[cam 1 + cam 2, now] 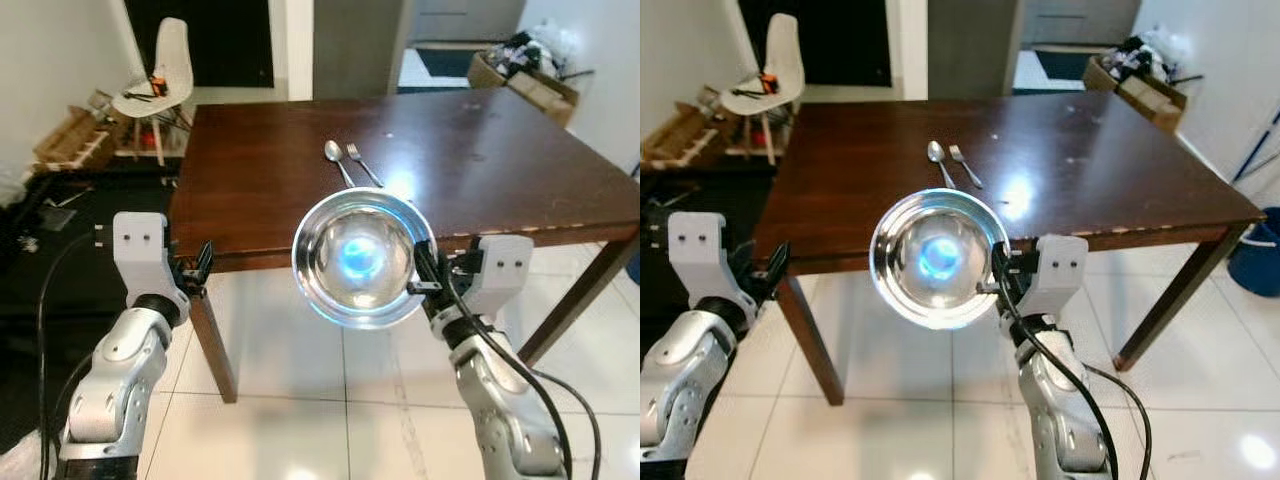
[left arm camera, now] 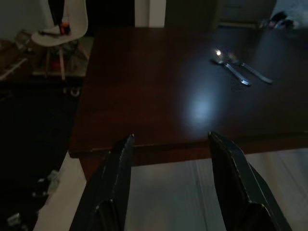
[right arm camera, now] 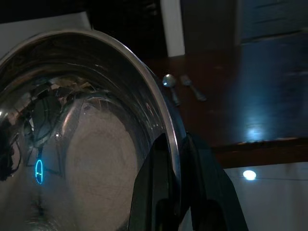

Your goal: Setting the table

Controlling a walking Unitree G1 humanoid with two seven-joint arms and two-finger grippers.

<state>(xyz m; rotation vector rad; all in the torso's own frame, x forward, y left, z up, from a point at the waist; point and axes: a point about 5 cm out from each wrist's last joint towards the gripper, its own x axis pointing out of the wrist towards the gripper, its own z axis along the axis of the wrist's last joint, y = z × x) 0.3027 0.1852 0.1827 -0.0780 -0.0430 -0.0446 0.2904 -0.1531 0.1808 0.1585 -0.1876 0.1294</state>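
Right gripper (image 1: 428, 272) pinches the rim of the steel bowl (image 1: 362, 258), one finger inside the wall and one outside; the right wrist view shows the rim (image 3: 163, 120) seated between them. Bowl hangs in the air in front of the table's near edge (image 1: 260, 258), tilted so its open side faces the head camera, over the tiled floor (image 1: 330, 400) and not yet above the tabletop. Bowl is empty, just a bluish reflection in the bottom. Handling guess: thin polished steel, so light and stiff but slick; a single-point rim pinch lets it pivot or slip, so move slowly, level it before it touches down, and expect it to skate on the wood. The rim is the only real grab point. Left gripper (image 2: 168, 183) is held forward just short of the near left corner of the table, fingers apart with a wide gap, holding nothing. On the table (image 1: 240, 170), a spoon (image 1: 338, 158) and a fork (image 1: 362, 163) lie side by side at about mid-depth, handles pointing toward the near edge, close together; can't tell if they touch. Bare wood between cutlery and the near edge looks like the obvious drop spot. Beyond the far left corner, a white chair (image 1: 160, 75) with something on its seat.
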